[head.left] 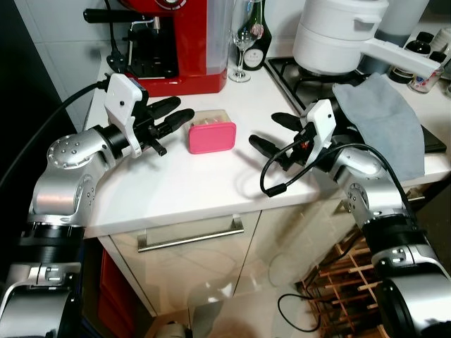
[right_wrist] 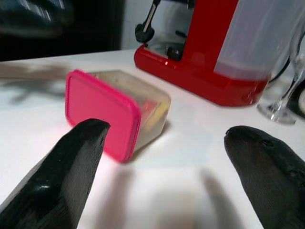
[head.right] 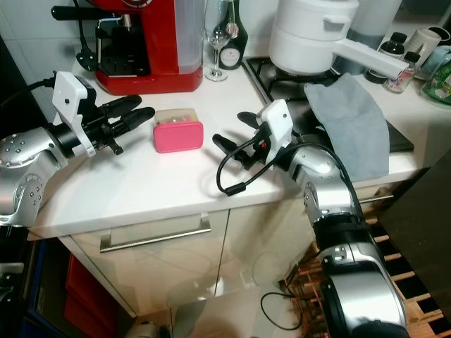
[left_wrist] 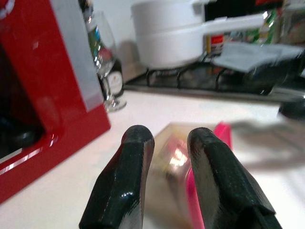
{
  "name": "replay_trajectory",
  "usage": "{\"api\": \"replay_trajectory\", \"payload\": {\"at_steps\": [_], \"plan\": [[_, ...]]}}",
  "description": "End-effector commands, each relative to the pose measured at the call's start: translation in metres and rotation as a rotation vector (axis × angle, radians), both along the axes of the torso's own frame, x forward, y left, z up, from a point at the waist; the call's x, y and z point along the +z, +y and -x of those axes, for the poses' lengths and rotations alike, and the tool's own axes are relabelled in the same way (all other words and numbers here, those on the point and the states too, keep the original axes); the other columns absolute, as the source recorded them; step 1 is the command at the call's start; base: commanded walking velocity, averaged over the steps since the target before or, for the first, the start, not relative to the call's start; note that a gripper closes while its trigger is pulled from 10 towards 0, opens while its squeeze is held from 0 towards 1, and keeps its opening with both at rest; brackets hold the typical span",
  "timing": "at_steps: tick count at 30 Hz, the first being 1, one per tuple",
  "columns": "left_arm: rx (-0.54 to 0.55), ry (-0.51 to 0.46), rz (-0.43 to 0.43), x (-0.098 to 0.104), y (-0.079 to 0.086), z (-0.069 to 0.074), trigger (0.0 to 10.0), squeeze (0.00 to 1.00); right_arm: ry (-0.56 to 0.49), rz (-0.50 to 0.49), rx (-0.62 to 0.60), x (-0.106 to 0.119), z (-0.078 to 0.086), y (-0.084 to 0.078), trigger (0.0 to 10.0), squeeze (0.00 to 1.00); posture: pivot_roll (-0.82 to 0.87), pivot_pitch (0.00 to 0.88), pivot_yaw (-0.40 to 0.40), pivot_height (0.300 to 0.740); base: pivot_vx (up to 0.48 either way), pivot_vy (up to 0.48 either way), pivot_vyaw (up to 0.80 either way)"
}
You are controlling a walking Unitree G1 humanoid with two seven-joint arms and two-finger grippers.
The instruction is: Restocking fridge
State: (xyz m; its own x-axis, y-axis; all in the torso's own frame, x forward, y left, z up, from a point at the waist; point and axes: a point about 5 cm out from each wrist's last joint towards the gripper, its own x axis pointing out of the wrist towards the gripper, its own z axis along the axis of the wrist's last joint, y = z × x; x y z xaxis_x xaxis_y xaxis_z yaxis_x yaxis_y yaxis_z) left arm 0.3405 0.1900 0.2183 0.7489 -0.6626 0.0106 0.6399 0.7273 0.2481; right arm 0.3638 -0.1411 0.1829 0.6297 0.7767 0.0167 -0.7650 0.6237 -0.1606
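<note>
A small clear container with a pink lid (head.left: 211,136) lies on its side on the white worktop (head.left: 204,186), pink lid facing the front edge; it sits between the two grippers, touching neither. The left gripper (head.left: 173,115) hovers just beside the container's left end, its jaws nearly together with only a narrow slit between them, the tips pointing at the box; in the left wrist view the container shows just past the two black fingers (left_wrist: 125,186), blurred. The right gripper (head.left: 269,134) stands near the container's right side with its jaws wide apart, one finger nearer the hob and one nearer the worktop's front edge, a bare strip of worktop lying between the tips and the pink lid; the right wrist view looks between the spread fingers (right_wrist: 71,162) at the lid and the clear body behind it. Beyond the left jaws stands a red coffee machine (head.left: 176,42), close behind the container, with a wine glass (head.left: 241,42) and a dark bottle (head.left: 257,35) beside it; beyond the right jaws is a gas hob (head.left: 310,77) carrying a white saucepan (head.left: 338,35) with a long handle, and a grey cloth (head.left: 384,120) draped over the hob's edge behind the right wrist. The worktop in front of the container is open up to its front edge; below it are white cabinet fronts with a metal drawer handle (head.left: 190,234), and a wooden wine rack (head.left: 345,274) stands low beside the right arm.
</note>
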Motion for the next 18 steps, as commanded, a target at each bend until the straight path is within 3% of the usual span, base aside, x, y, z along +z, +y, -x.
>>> {"api": "replay_trajectory", "payload": {"at_steps": [1,10,18], "plan": [[-0.013,-0.009,-0.043,0.0008,-0.0025,-0.0025,10.0,0.0,-0.026,0.016,0.002,0.0048,-0.0028,-0.0011,10.0,0.0,0.06,0.0,-0.031,0.74,0.0,0.0,0.0],[-0.097,0.013,-0.069,-0.0021,-0.0057,0.0026,10.0,0.0,-0.037,0.037,0.032,0.0066,-0.0068,0.0025,10.0,0.0,0.06,0.0,-0.03,0.74,0.0,0.0,0.0],[-0.099,0.018,-0.085,-0.006,-0.0053,-0.0006,10.0,0.0,-0.033,0.053,0.061,0.0064,-0.009,0.0068,10.0,0.0,0.06,0.0,-0.034,0.74,0.0,0.0,0.0]]}}
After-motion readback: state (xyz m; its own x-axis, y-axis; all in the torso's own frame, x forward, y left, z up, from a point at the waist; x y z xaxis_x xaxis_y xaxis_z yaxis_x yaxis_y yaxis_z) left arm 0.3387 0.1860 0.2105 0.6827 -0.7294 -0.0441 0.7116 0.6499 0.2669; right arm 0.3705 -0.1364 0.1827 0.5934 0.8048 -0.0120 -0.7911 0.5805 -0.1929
